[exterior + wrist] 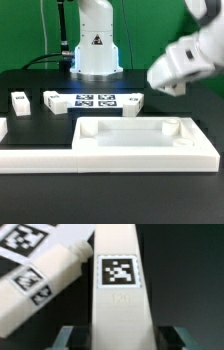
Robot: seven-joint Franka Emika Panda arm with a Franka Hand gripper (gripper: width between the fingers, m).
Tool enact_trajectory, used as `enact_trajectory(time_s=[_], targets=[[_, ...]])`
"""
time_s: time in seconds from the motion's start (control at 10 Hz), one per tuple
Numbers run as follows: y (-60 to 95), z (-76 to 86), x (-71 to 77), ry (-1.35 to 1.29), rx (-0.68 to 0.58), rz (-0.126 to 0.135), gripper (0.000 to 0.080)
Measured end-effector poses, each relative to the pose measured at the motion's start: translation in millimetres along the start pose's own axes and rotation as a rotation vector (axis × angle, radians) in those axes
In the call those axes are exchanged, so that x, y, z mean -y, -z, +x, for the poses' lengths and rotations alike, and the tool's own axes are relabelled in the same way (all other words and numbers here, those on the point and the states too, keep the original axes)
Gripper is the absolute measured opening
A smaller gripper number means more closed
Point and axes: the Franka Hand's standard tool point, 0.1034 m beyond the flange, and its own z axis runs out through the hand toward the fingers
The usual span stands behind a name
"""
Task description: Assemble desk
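The white tabletop (130, 138) with raised rims lies flat at the front of the table in the exterior view. One short white leg (20, 102) lies at the exterior view's left. My gripper (172, 82) is blurred at the exterior view's right, above the table's back. In the wrist view a white square-section leg (122, 297) with a black-and-white tag runs between my fingers (70, 336). The gripper (123, 337) is closed on it. A second tagged leg (40, 280) lies close beside the first.
The marker board (95, 100) lies behind the tabletop, in front of the robot base (97, 50). The long low white rail (35, 158) runs along the front, against the tabletop's left end. The table surface is black.
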Motion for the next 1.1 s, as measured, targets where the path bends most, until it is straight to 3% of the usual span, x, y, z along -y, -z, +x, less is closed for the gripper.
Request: enact_trajectory(time_s=[0.1,0.2,0.4,0.6,0.7,0.8,0.9,1.0,1.1], targets=[[13.7,-19.5,-6.4,-0.02,-0.04,0.006,0.0288],[13.9,-30.7,-7.4,-0.024,-0.049,-0.008,0.0288],[18.6,-18.0,-8.1,-0.027,-0.153,-0.012,0.0288],[28.2,-19.0,-11.5,-0.026,-0.271,-0.013,0.0288],[56.7,-23.1,-23.2,-0.017,-0.344,0.014,0.0288],[89.6,-31.9,-42.4,0.034,-0.459,-0.008,0.0288],[112.4,-49.4,-56.5,0.036,-0.54,-0.014,0.0288],[121.7,-59.2,-63.5,0.017,-0.633,-0.025,0.0288],[118.3,-55.5,-64.0,0.012,-0.71,-0.039,0.0288]])
